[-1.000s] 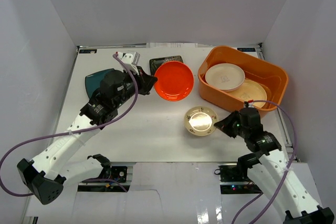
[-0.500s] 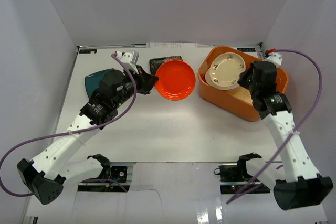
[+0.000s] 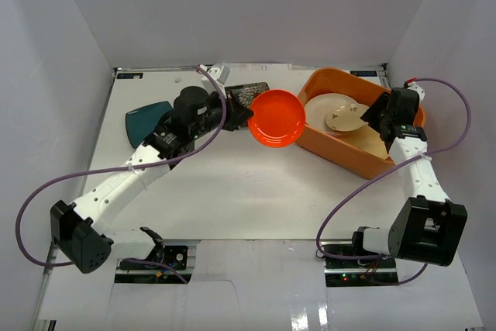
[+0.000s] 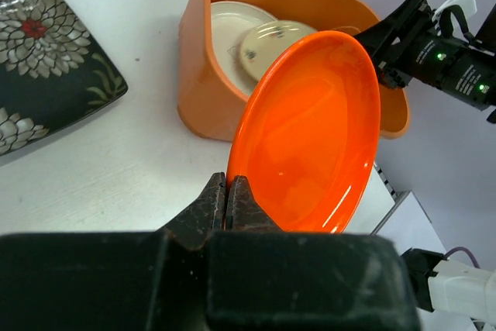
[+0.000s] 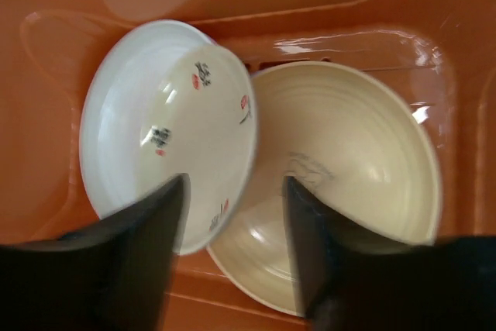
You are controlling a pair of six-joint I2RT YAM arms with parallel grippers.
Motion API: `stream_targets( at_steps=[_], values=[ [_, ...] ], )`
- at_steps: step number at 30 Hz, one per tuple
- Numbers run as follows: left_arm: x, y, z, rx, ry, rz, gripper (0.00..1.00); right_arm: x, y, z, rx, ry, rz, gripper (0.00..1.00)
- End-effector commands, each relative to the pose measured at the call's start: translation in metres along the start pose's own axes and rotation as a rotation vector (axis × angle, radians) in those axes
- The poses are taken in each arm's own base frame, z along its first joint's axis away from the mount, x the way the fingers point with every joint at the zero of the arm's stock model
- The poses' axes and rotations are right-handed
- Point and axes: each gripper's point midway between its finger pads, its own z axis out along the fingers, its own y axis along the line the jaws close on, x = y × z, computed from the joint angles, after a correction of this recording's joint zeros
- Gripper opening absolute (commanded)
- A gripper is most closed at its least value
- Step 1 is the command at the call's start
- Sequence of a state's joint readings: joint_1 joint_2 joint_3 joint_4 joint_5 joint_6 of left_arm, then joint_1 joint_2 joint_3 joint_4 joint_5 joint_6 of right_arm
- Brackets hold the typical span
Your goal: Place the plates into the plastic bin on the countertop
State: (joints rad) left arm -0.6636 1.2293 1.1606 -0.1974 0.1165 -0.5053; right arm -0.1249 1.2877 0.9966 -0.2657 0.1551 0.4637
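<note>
My left gripper (image 4: 227, 191) clamped on rim of red-orange plate (image 4: 310, 129); plate tilted, just beside orange bin (image 4: 198, 75). My right gripper (image 5: 236, 185) spread wide above cream plate (image 5: 167, 133) inside bin.

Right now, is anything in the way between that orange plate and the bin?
No object lies between them: the plate, pinched by the left hand, is close beside the bin. But the right hand hangs open over the bin, above three plates already inside, so it may crowd the drop.

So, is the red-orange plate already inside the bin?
No, the left gripper holds the red-orange plate by its rim, outside the bin.
</note>
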Motion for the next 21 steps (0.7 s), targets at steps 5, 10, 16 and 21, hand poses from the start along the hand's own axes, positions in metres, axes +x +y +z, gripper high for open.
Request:
stream_targets(
  at_steps=[5, 10, 16, 21],
  values=[
    [-0.036, -0.039, 0.04, 0.09, -0.028, -0.055, 0.0, -0.032, 0.025, -0.025, -0.15, -0.115, 0.031, 0.87],
    [-0.022, -0.049, 0.107, 0.058, 0.032, -0.04, 0.0, -0.069, 0.06, -0.087, -0.332, -0.23, 0.058, 0.7],
    [0.007, -0.062, 0.181, 0.042, 0.116, -0.028, 0.0, -0.128, 0.077, -0.193, -0.457, -0.501, 0.064, 0.08],
    [0.021, -0.061, 0.221, 0.022, 0.107, -0.035, 0.0, -0.146, 0.078, -0.241, -0.477, -0.603, 0.048, 0.08]
  ],
)
